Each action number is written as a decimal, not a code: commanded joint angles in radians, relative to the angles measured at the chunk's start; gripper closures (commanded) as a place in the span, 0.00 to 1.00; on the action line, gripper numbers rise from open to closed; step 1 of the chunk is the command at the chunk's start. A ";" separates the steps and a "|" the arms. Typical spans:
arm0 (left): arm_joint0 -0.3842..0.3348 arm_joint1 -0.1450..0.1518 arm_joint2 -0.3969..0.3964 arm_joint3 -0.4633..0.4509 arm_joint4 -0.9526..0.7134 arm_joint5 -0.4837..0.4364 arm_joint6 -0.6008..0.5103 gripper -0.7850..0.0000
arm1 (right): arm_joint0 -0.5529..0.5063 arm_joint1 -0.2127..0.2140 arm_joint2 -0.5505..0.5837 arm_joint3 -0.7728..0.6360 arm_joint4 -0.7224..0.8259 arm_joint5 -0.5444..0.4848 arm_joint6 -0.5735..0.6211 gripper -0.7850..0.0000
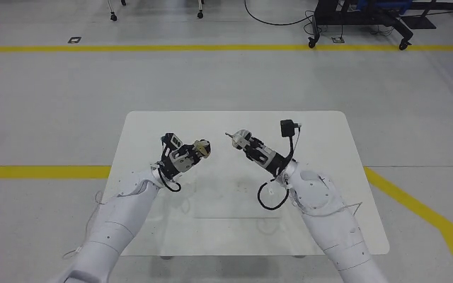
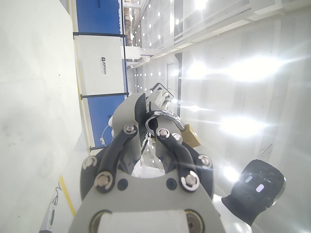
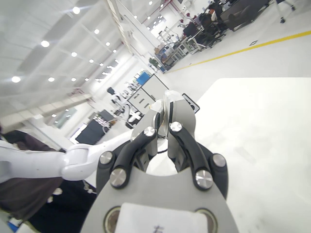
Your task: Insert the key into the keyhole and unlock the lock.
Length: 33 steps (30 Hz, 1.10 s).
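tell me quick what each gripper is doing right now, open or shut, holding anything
left gripper: shut on the lock
right gripper: shut on the key

One lock (image 1: 202,148), one key (image 1: 228,134).

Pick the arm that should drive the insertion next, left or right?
Right. The right gripper is shut on the key, tip aimed across the gap at the lock. The left gripper is shut on the lock, so it likely serves best holding it steady above the table.
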 commanded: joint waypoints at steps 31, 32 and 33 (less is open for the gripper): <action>0.037 0.012 -0.008 -0.203 0.303 0.067 0.329 1.00 | -0.101 0.004 -0.105 -0.382 -0.782 0.385 0.043 1.00; 0.038 0.012 -0.009 -0.208 0.311 0.070 0.333 1.00 | -0.101 0.003 -0.109 -0.381 -0.790 0.397 0.041 1.00; 0.039 0.012 -0.011 -0.211 0.314 0.073 0.335 1.00 | -0.100 0.002 -0.109 -0.380 -0.799 0.411 0.038 1.00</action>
